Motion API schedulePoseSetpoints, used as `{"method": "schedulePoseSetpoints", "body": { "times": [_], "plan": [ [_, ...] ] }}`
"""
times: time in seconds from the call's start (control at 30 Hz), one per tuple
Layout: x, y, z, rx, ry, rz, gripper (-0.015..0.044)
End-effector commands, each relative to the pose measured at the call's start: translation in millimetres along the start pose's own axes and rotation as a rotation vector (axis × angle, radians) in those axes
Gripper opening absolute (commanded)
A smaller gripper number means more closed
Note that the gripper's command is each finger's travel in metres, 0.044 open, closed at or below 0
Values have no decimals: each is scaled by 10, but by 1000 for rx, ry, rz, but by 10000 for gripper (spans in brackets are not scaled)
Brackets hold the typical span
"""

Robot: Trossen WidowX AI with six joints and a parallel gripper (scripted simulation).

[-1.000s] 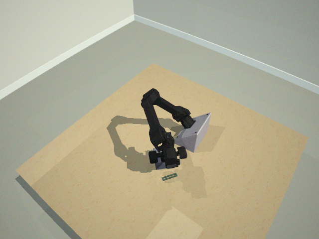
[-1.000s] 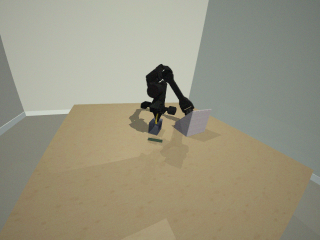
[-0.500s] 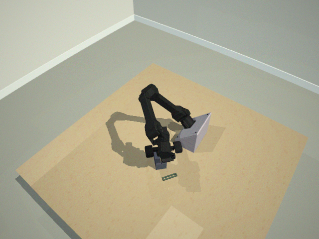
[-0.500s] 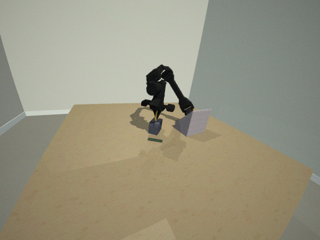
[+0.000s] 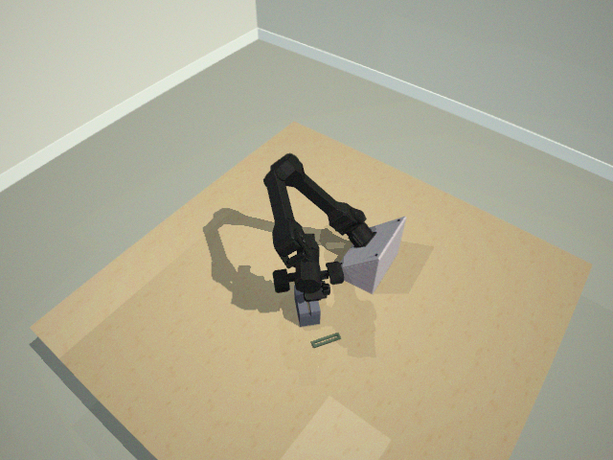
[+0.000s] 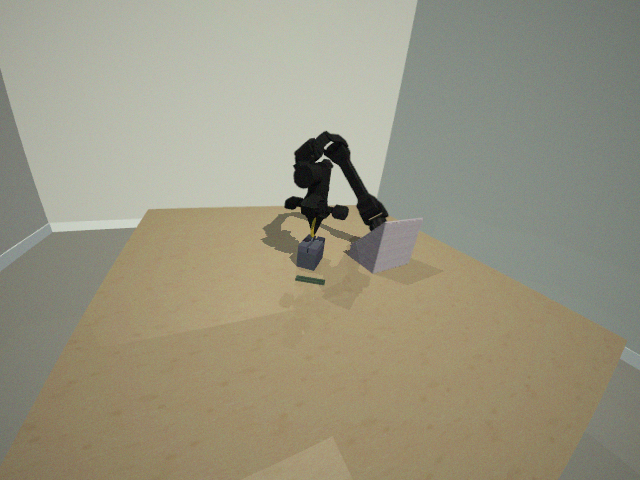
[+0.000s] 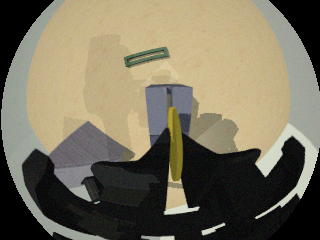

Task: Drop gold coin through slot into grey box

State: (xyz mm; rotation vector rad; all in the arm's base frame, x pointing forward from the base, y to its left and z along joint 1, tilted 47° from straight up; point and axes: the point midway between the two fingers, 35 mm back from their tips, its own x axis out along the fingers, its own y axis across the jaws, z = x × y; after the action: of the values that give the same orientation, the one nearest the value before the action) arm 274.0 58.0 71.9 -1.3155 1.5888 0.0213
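Note:
My gripper (image 6: 313, 227) (image 7: 170, 131) is shut on the gold coin (image 6: 312, 227) (image 7: 175, 150). The coin is held on edge, seen edge-on in the wrist view. It is above the lid of the blue-grey box (image 5: 309, 317) (image 6: 308, 258) (image 7: 156, 107), nearly in line with the slot; the gap between coin and lid is hard to tell. The far end of the slot (image 7: 169, 93) shows beyond the coin, and the rest is hidden behind the coin and fingers. The dark-green holder (image 5: 326, 340) (image 6: 310, 280) (image 7: 146, 57) is empty on the table, a little off the box's end.
The arm is mounted on a large pale-lilac wedge (image 5: 388, 262) (image 6: 397, 245) (image 7: 87, 145), which stands beside the box. The wooden table top (image 5: 222, 386) (image 6: 206, 387) lies under everything, with the arm's shadow across it.

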Motion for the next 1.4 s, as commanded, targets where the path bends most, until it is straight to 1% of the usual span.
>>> {"method": "schedulePoseSetpoints", "body": {
  "times": [0.0,0.3,0.77,1.37],
  "plan": [
    [-6,-19,-66,-4,-2,-6,0],
    [2,-4,-19,0,0,0,0],
    [-19,-28,-78,-9,1,0,0],
    [53,-23,-62,-9,3,1,0]
  ]
}}
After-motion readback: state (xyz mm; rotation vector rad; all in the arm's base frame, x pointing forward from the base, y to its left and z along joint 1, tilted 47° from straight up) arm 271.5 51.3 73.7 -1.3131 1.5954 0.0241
